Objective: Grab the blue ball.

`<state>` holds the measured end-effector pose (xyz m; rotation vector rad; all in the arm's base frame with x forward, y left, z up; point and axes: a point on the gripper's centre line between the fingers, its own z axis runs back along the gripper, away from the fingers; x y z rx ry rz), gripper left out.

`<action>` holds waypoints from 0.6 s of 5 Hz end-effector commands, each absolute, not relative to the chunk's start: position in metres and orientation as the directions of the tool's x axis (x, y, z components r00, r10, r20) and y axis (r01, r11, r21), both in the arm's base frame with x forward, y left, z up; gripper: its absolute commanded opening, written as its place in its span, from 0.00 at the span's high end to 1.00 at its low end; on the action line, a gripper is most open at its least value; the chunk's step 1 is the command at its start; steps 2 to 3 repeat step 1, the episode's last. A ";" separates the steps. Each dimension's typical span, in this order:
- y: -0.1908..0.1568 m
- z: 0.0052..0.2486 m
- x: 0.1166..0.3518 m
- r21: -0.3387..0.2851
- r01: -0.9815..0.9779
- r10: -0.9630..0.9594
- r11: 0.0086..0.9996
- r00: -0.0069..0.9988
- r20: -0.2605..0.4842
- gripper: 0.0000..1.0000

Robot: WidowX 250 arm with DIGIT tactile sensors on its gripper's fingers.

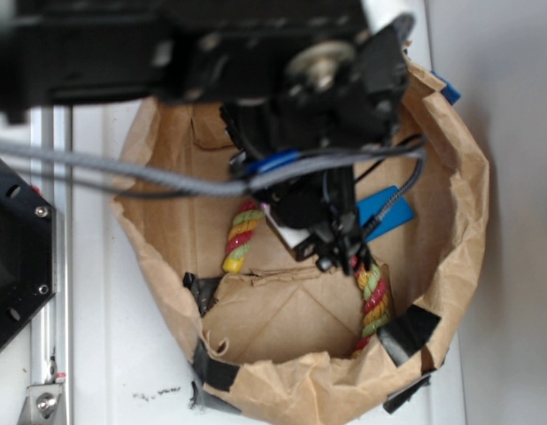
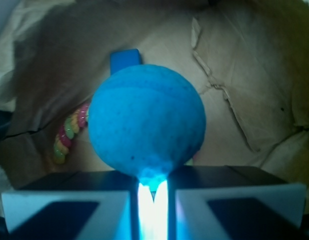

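Note:
The blue ball [image 2: 147, 120] is a teal-blue textured ball that fills the middle of the wrist view. Its lower part is pinched in the narrow gap between my two fingers [image 2: 94, 200]. My gripper [image 2: 153, 181] is shut on it above the brown paper floor. In the exterior view my gripper [image 1: 338, 257] hangs inside the paper bag [image 1: 464, 177], and the arm hides the ball there.
A red-yellow-green rope [image 1: 242, 235] lies on the bag floor and shows left of the ball in the wrist view [image 2: 69, 132]. A flat bright-blue block [image 1: 390, 211] lies at the right and shows behind the ball [image 2: 125, 59]. The bag walls rise all around.

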<state>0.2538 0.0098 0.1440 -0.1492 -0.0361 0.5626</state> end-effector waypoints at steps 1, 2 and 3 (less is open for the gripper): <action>0.007 0.154 0.241 -0.143 -0.487 0.502 0.861 0.861 0.089 1.00; 0.007 0.154 0.241 -0.143 -0.487 0.502 0.861 0.861 0.089 1.00; 0.007 0.154 0.241 -0.143 -0.487 0.502 0.861 0.861 0.089 1.00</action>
